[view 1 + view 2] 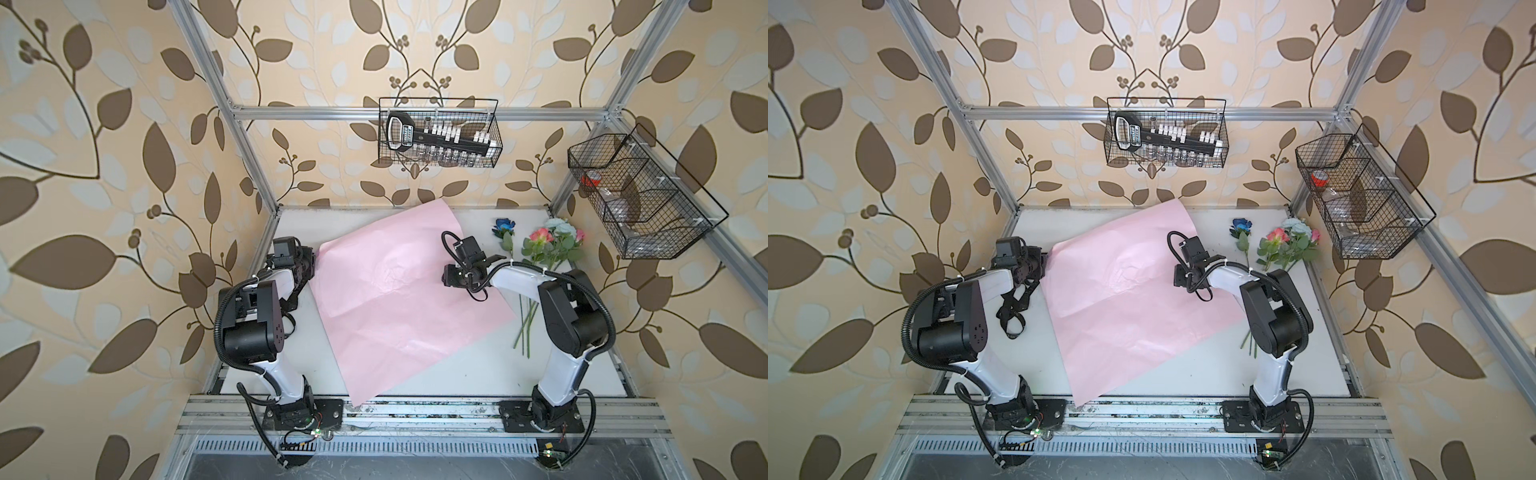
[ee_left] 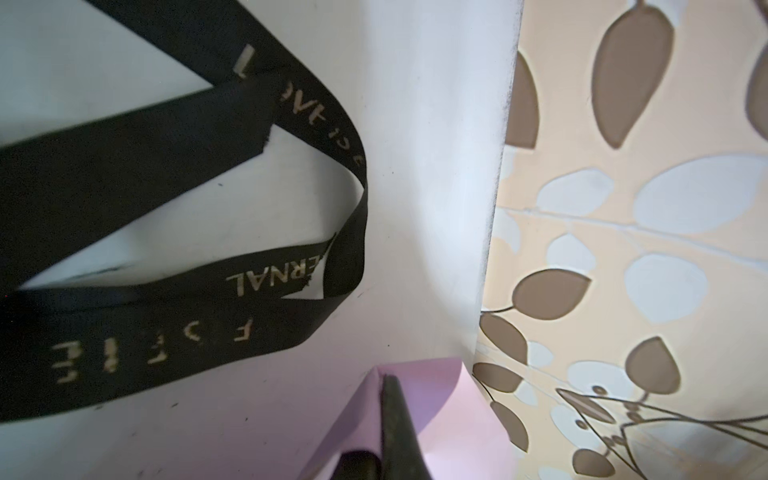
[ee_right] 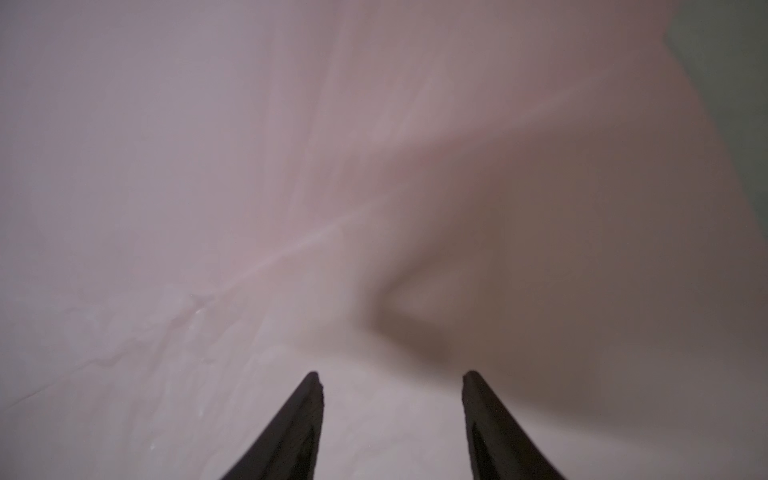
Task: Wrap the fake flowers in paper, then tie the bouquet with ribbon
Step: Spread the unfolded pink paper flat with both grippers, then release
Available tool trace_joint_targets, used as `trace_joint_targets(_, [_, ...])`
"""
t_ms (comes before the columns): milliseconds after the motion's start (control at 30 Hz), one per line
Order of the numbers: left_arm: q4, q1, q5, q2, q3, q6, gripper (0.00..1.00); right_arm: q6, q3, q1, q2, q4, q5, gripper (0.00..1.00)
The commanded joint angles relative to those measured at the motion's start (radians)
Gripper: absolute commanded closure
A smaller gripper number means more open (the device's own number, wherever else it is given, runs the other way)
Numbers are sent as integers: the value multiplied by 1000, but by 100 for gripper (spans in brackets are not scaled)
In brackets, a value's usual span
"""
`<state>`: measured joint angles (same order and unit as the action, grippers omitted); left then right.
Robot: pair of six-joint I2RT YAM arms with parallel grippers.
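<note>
two pincers: left pincer (image 2: 388, 388) tight on corner of creased pink paper (image 1: 395, 307), right pincer (image 3: 391, 376) half-open, empty

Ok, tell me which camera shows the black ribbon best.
Left wrist view: the black ribbon looms large, its lettering readable. In a top view it is a small dark tangle by the left arm; the right wrist view shows only pink paper.

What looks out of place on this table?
The pink wrapping paper lies askew: one corner hangs off the table in front, the opposite corner rides up the back wall. A dark blue flower lies apart from the bunch, and the black ribbon sits in a loose tangle.
</note>
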<state>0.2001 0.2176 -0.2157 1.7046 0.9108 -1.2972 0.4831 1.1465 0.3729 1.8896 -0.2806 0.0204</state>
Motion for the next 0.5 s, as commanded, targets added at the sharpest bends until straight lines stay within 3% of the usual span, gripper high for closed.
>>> trace_joint_targets(0, [-1,0,50,-51,24,56,100,-8,20,-37,39,-5,52,44])
trace_joint_targets(367, [-35,-67,203,-188,-74,121,100,-39,174,-165,196,-33,108,44])
trace_joint_targets(467, [-32,-92,211,-189,-94,112,93,-61,260,-184,257,-55,103,44])
